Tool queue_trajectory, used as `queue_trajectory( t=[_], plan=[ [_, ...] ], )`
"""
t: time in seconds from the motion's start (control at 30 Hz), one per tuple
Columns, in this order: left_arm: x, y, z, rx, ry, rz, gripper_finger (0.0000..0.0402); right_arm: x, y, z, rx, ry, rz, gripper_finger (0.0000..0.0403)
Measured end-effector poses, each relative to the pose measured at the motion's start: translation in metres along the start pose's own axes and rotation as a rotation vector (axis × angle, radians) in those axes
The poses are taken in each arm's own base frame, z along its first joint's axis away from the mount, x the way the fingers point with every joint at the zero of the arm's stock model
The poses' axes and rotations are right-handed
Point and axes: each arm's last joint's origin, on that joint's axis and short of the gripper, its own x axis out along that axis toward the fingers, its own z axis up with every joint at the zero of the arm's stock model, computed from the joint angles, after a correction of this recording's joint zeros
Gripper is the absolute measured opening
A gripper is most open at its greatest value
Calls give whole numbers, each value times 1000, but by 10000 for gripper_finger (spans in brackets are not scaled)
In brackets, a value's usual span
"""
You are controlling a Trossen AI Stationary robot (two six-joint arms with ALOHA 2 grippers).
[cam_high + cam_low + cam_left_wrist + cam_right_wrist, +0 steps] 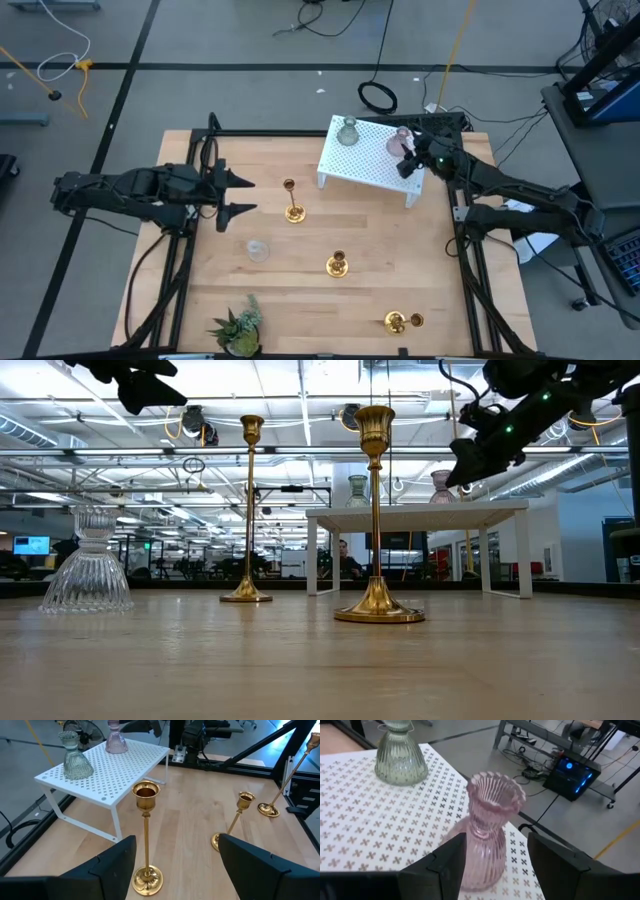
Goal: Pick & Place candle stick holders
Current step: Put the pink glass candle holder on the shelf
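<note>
Three gold candle stick holders stand on the wooden table: a tall one (292, 200) left of centre, one (337, 265) in the middle, and one (403, 321) near the front right. A clear glass holder (258, 250) stands on its wide base. On the white perforated rack (375, 170) at the back stand a grey-green glass holder (400, 755) and a pink one (487, 835). My right gripper (495, 845) hovers open at the pink holder, one finger on each side of it, with a gap showing. My left gripper (252, 196) waits open at the left, facing the tall gold holder (146, 840).
A small green spiky plant (238, 328) sits at the table's front left. Black frame rails run along the table's left and right sides (470, 270). Bare wood lies between the gold holders and the rack's legs (320, 565).
</note>
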Motion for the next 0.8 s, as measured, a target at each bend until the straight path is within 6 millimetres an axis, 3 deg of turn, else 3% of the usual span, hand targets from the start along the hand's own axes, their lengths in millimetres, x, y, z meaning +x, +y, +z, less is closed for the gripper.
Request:
queue_trajectory(
  t=[0.3,0.63,0.8],
  plan=[
    [0,0,-2,-23,26,-4,289,-13,-5,-2,45,7,32,203],
    [0,-2,-10,-51,115,-102,289,-24,11,2,57,-33,406,203],
    [7,-4,-15,-112,200,-136,290,-28,22,1,33,-26,514,203]
  ],
)
